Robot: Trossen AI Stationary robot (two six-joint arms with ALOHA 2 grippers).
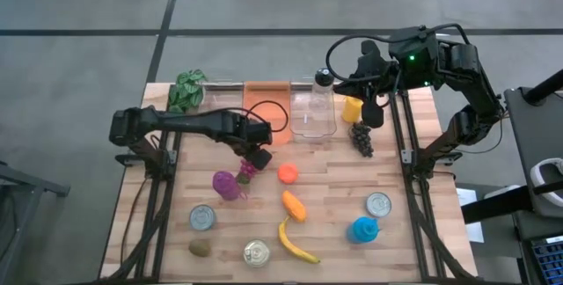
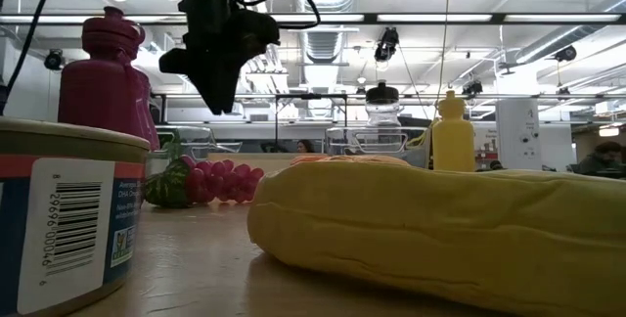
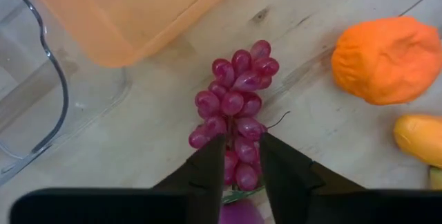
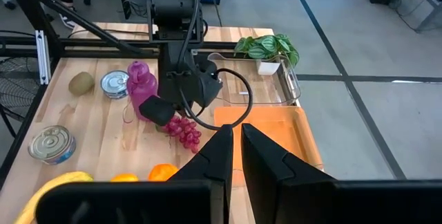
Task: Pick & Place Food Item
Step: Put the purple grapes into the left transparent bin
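Note:
A bunch of red grapes [image 3: 235,99] lies on its side on the wooden table [image 1: 422,175], between a purple bottle [image 1: 227,184] and an orange [image 1: 288,173]. My left gripper [image 3: 242,141] hangs open straight above the bunch's stem end, fingers pointing down. The low view shows the gripper [image 2: 217,107] well clear of the grapes [image 2: 225,180]. My right gripper [image 4: 237,131] is shut and empty, held high over the table's far right part [image 1: 374,113], beside a yellow bottle [image 1: 352,109].
An orange bin [image 1: 266,109] and a clear bin [image 1: 314,113] stand at the far edge, next to a plant [image 1: 186,90]. Dark grapes [image 1: 362,137], a carrot [image 1: 295,206], a banana [image 1: 295,241], three cans, a kiwi [image 1: 200,248] and a blue item [image 1: 363,229] are spread over the table.

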